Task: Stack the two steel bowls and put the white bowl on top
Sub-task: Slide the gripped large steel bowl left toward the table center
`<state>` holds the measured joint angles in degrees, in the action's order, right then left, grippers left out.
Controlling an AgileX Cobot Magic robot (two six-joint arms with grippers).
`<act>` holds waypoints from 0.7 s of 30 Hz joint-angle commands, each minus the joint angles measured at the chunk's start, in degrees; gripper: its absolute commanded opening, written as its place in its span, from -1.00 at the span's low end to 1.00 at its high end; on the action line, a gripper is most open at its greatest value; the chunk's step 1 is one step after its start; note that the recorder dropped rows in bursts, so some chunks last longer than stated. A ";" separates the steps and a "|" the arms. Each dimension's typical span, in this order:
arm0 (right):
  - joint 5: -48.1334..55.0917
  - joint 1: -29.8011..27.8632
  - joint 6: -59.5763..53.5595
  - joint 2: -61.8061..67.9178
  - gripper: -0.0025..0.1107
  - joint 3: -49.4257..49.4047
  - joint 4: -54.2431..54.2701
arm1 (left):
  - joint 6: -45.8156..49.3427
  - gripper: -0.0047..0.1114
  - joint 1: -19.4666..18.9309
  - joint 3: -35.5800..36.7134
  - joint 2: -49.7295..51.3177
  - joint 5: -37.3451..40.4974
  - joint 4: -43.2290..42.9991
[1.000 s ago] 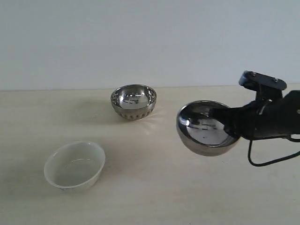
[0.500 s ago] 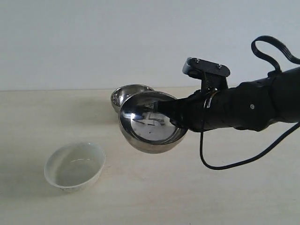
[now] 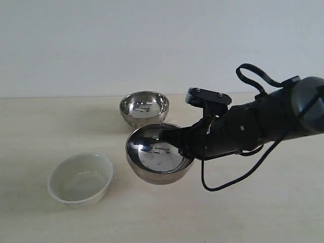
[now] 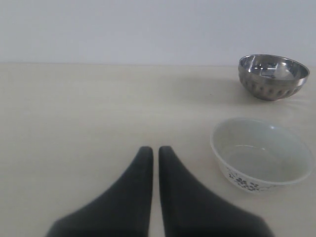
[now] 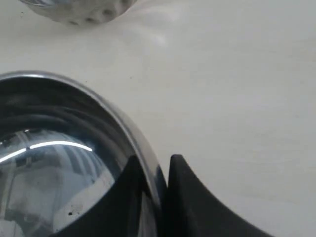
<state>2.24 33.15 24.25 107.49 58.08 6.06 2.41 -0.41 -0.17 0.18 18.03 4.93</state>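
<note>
My right gripper (image 3: 183,143) (image 5: 154,163) is shut on the rim of the wide smooth steel bowl (image 3: 158,161) (image 5: 59,163), holding it low over the table's middle, in front of the dimpled steel bowl (image 3: 144,109) (image 4: 273,76) (image 5: 84,12). One finger is inside the wide bowl's wall, the other outside. The white bowl (image 3: 81,178) (image 4: 262,154) rests upright on the table at the front left, apart from both steel bowls. My left gripper (image 4: 155,149) is shut with nothing in it, well above bare table beside the white bowl; the exterior view does not show it.
A pale wooden table (image 3: 243,212) carries everything, with a plain light wall behind. A black cable (image 3: 238,174) loops under the right arm.
The right arm swung the wide steel bowl from the right side leftward to in front of the dimpled bowl. The other two bowls stayed put.
</note>
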 commanded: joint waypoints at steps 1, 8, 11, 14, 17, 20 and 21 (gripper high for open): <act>-0.38 0.13 0.31 2.75 -0.96 1.99 -0.35 | -0.27 -0.85 0.29 0.17 -0.18 -0.43 0.00; -0.44 0.49 1.13 5.09 -0.96 2.13 -0.35 | -0.27 -0.85 0.29 0.17 -0.18 -0.43 0.00; -2.24 1.70 1.13 5.12 -0.96 2.13 -0.35 | -0.27 -0.85 0.29 0.17 -0.18 -0.43 0.00; -4.10 2.40 0.88 5.22 -0.96 2.13 -0.35 | -0.27 -0.85 0.29 0.17 -0.18 -0.43 0.00; -3.62 2.26 1.14 5.22 -0.96 2.13 -0.35 | -0.27 -0.85 0.29 0.17 -0.18 -0.43 0.00; -1.61 2.26 1.14 5.22 -0.96 2.13 -0.35 | -0.27 -0.85 0.29 0.17 -0.18 -0.43 0.00; -1.04 2.26 1.14 5.22 -0.96 2.13 -0.35 | -0.27 -0.85 0.29 0.17 -0.18 -0.43 0.00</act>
<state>0.00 35.43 25.19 112.88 59.90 6.06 2.41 -0.41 -0.17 0.18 18.03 4.93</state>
